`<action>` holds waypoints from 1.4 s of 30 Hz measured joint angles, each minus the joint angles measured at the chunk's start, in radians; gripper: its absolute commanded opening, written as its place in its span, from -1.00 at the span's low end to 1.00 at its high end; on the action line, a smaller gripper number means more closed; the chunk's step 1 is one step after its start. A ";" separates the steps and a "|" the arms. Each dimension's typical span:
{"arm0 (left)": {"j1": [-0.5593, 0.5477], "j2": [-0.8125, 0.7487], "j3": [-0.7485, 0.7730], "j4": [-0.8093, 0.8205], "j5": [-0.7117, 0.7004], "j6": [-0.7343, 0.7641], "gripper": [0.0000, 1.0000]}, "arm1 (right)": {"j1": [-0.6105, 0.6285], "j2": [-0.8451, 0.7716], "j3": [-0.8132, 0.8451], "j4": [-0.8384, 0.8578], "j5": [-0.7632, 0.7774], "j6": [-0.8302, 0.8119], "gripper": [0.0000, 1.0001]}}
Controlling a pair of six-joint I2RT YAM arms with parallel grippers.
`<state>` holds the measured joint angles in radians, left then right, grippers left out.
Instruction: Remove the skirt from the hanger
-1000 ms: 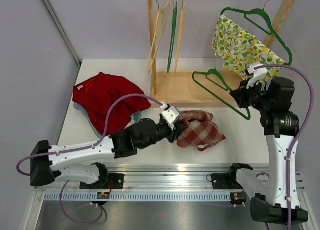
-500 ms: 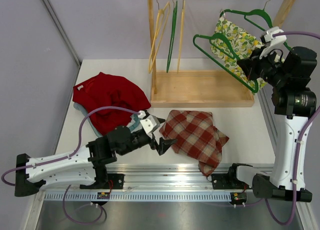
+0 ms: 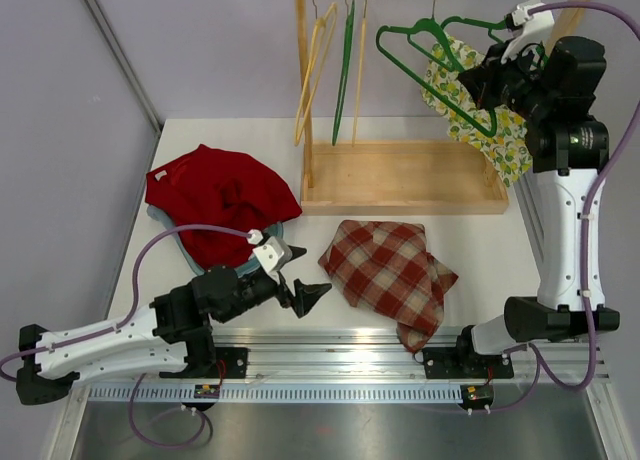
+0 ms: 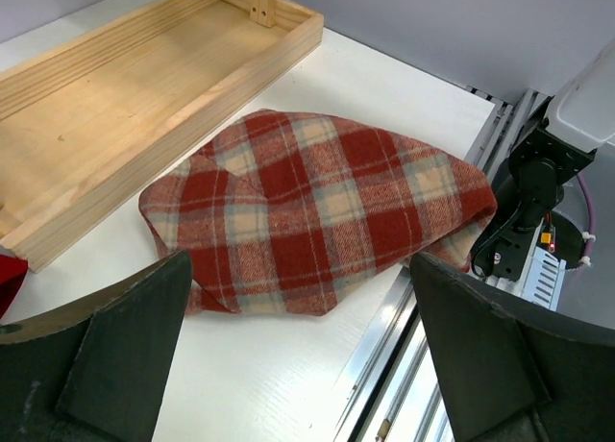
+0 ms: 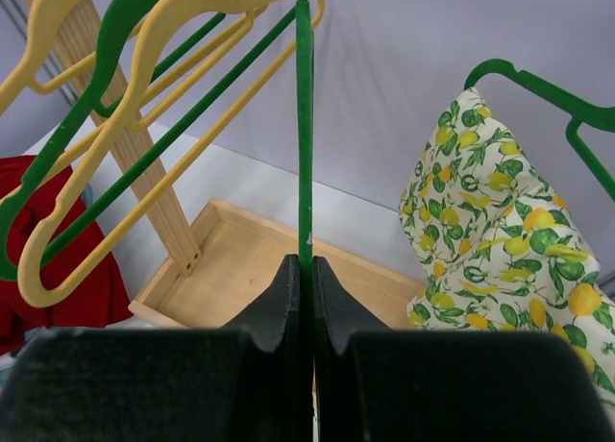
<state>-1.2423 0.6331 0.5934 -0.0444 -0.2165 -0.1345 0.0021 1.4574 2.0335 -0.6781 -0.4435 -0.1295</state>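
The red plaid skirt (image 3: 388, 272) lies loose on the white table in front of the wooden rack; it also shows in the left wrist view (image 4: 317, 211). My left gripper (image 3: 300, 280) is open and empty, just left of the skirt and near the table's front edge. My right gripper (image 3: 478, 80) is shut on a bare green hanger (image 3: 432, 62), held high by the rack's rail; in the right wrist view the hanger's bar (image 5: 305, 125) is pinched between the jaws.
The wooden rack with its tray base (image 3: 400, 180) stands at the back, with yellow and green hangers (image 3: 335, 70) on its rail. A lemon-print garment (image 3: 485, 115) hangs on another green hanger at the right. A red garment (image 3: 215, 195) lies at the left.
The right gripper lifted the bare green hanger up and back towards the rail. The left arm drew back left from the skirt, which now lies flat.
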 measured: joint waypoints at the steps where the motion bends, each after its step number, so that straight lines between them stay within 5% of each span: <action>1: 0.000 -0.010 -0.009 -0.003 -0.005 -0.008 0.98 | 0.015 0.019 0.014 0.003 0.023 0.002 -1.00; 16: 0.000 -0.032 -0.098 0.012 -0.036 -0.043 0.98 | 0.160 0.135 0.034 0.045 0.147 -0.011 -0.99; 19: 0.000 0.006 -0.123 0.060 -0.028 0.009 0.98 | 0.162 0.124 0.003 0.059 0.146 -0.019 -0.52; 20: 0.000 0.024 -0.129 0.081 -0.021 0.035 0.98 | 0.162 0.119 -0.006 0.060 0.146 -0.024 -0.04; 23: 0.000 0.105 -0.134 0.146 0.019 0.123 0.98 | 0.162 0.082 -0.045 0.039 0.146 -0.054 0.72; 26: 0.000 0.230 -0.121 0.196 0.106 0.256 0.98 | 0.162 -0.011 -0.142 0.023 0.153 -0.108 0.99; 34: 0.003 0.608 0.058 0.205 0.331 0.645 0.98 | 0.158 -0.391 -0.581 -0.015 0.149 -0.338 0.99; 42: 0.031 0.979 0.267 0.227 0.484 0.760 0.89 | 0.059 -0.486 -0.987 -0.014 -0.017 -0.397 0.99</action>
<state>-1.2118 1.6123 0.8600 0.1825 0.2676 0.6254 0.0612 0.9714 1.0462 -0.6922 -0.4606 -0.5270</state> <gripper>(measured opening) 0.976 0.993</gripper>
